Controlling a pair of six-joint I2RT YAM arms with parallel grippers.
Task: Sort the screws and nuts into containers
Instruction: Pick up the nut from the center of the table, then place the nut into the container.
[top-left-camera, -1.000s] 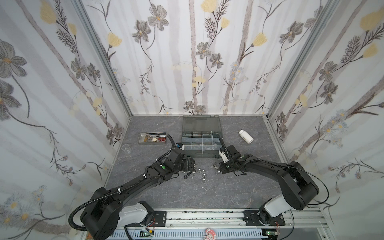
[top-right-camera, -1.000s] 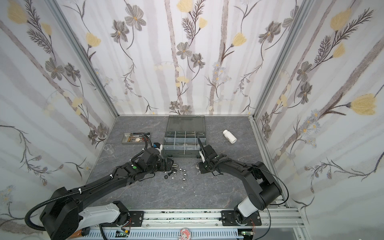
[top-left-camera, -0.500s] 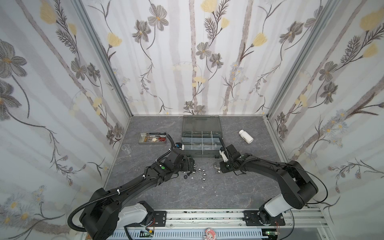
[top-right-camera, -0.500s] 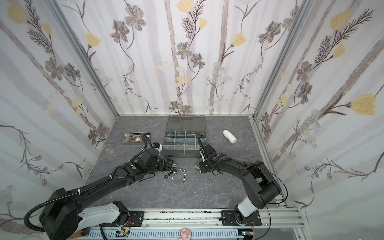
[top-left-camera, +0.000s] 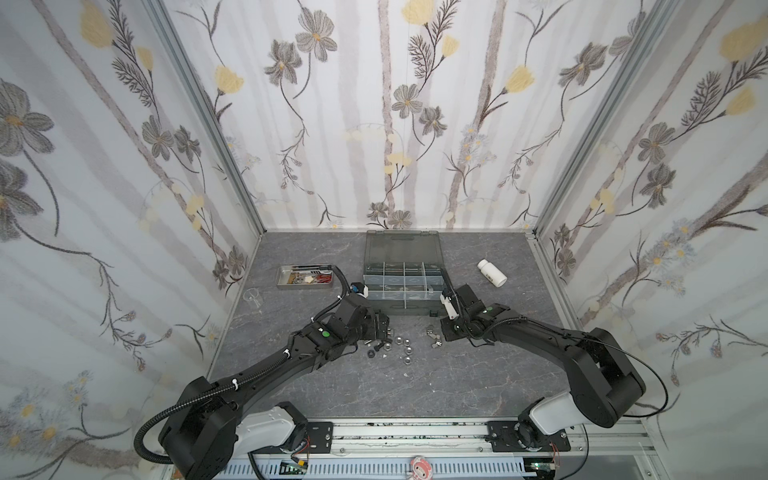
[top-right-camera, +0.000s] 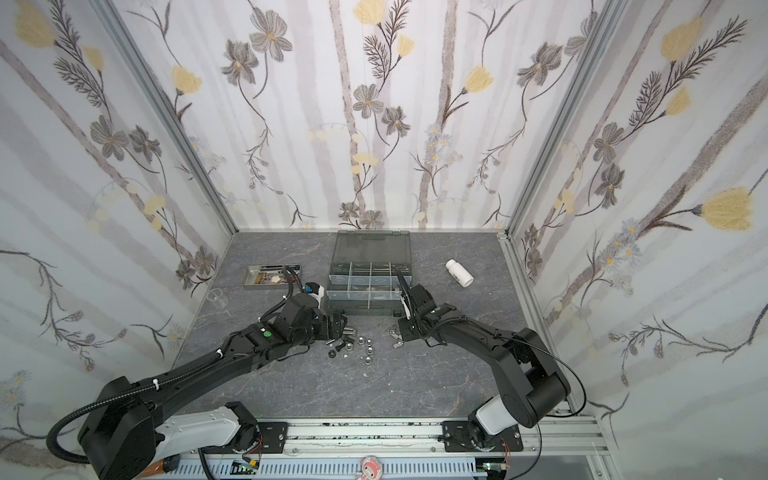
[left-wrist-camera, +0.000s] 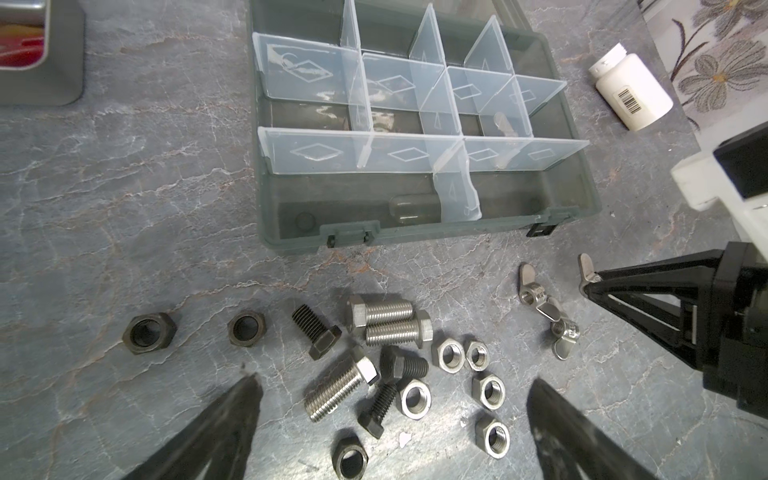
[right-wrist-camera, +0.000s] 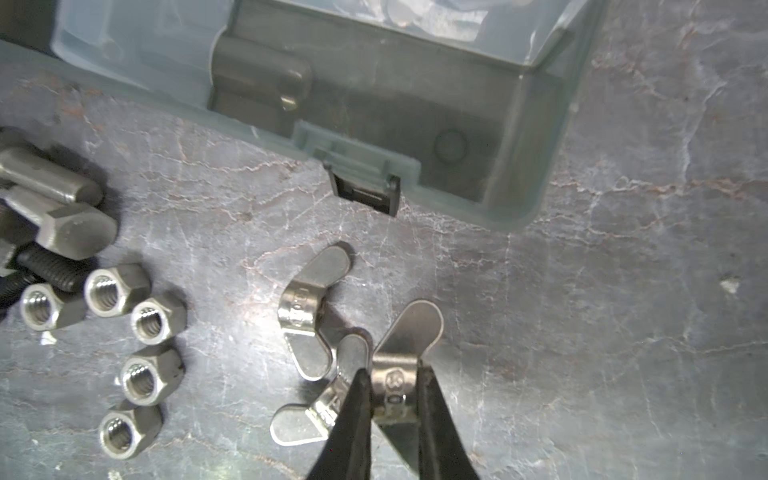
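Grey marbled tabletop (top-left-camera: 415, 382) between floral walls (top-left-camera: 374, 124): right pincer (right-wrist-camera: 391, 370) clamps a wing nut (right-wrist-camera: 411, 328), left pincer (left-wrist-camera: 392, 380) gapes over loose screws (left-wrist-camera: 340, 390).

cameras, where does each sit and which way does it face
Both top views: high over the front rail, looking down toward the back wall; left arm and right arm show.
Left wrist: on the left arm, looking past the open left gripper at the organizer box; the right gripper shows too.
Right wrist: on the right arm, looking along fingers shut on a wing nut.
Shared: both wrist views show that wing nut.
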